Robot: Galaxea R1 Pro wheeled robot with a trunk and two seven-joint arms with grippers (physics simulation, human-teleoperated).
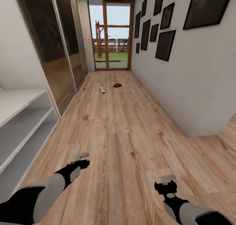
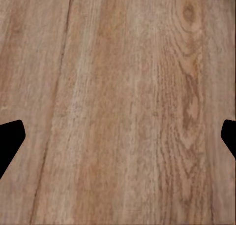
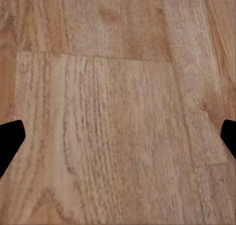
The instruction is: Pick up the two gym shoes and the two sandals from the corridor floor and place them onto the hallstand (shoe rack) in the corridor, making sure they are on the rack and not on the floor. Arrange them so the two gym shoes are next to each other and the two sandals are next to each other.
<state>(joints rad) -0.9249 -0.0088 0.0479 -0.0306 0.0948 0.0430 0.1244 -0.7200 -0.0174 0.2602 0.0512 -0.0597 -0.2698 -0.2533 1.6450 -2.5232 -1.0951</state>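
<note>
Far down the corridor floor (image 1: 121, 130), a white gym shoe (image 1: 102, 88) with teal and red marks lies on the planks. A small brown sandal (image 1: 117, 85) lies just to its right; at this distance I cannot tell whether it is one or two. The white hallstand (image 1: 23, 120) with its open shelves stands close by on the left. My left gripper (image 1: 83, 157) and right gripper (image 1: 168, 180) hang low over bare floor, far from the shoes. Both are open and empty; the wrist views show dark fingertips (image 2: 10, 141) (image 3: 10, 141) wide apart over wood grain.
Mirrored sliding panels (image 1: 62, 51) line the left wall beyond the hallstand. A glass door (image 1: 111, 34) closes the far end. The right wall (image 1: 183, 87) carries dark picture frames and ends at a corner where the floor opens to the right.
</note>
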